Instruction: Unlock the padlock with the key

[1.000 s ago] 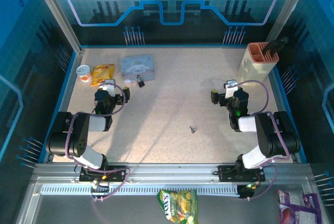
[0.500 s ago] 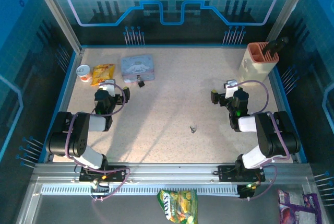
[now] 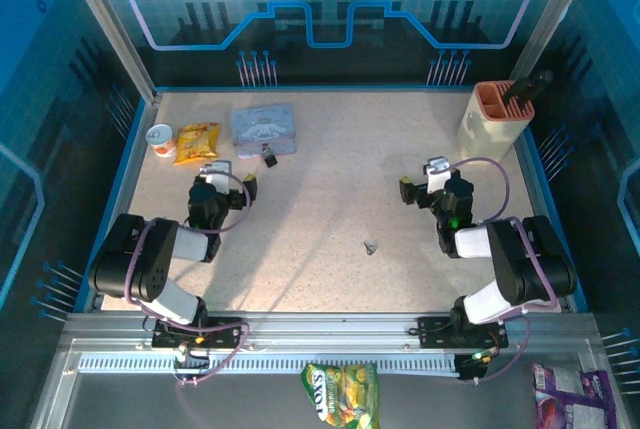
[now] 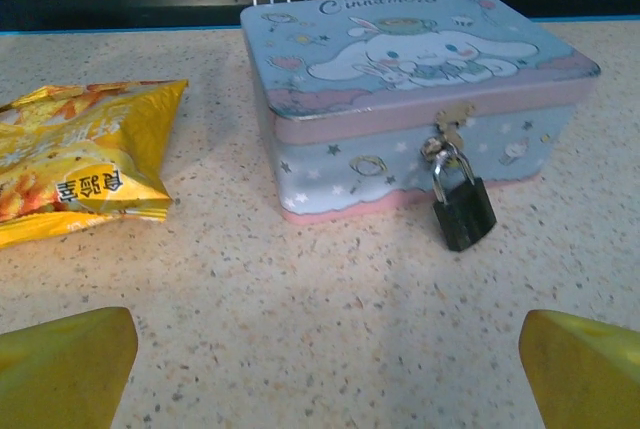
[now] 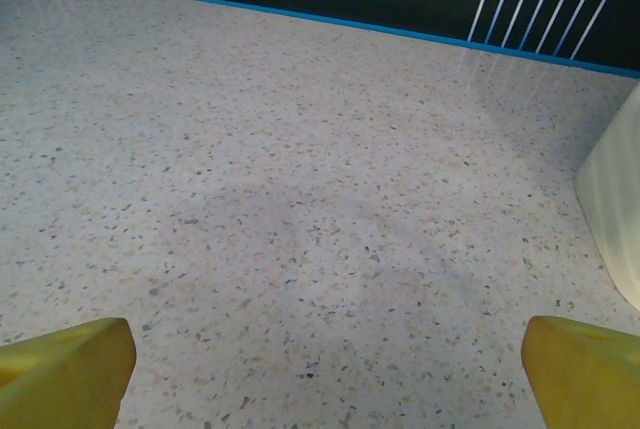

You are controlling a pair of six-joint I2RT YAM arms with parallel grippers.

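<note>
The small dark padlock (image 4: 464, 211) hangs by its thin shackle from the clasp of the pale blue cartoon tin (image 4: 400, 79). From above, the padlock (image 3: 268, 158) sits at the tin's (image 3: 264, 129) near edge, at the back left of the table. My left gripper (image 3: 232, 178) is open just short of it, its yellow fingertips (image 4: 65, 364) wide apart over bare table. The tiny silvery key (image 3: 370, 247) lies alone on the table near the middle. My right gripper (image 3: 420, 178) is open and empty, to the right of the key and farther back.
A yellow snack bag (image 3: 196, 141) and a small cup (image 3: 160, 137) lie left of the tin. A cream holder (image 3: 497, 114) with a dark tool in it stands at the back right. Another snack packet (image 3: 342, 394) lies below the front rail.
My left gripper has shifted a little to the right, toward the padlock. My right gripper has edged slightly left. Both stay open.
</note>
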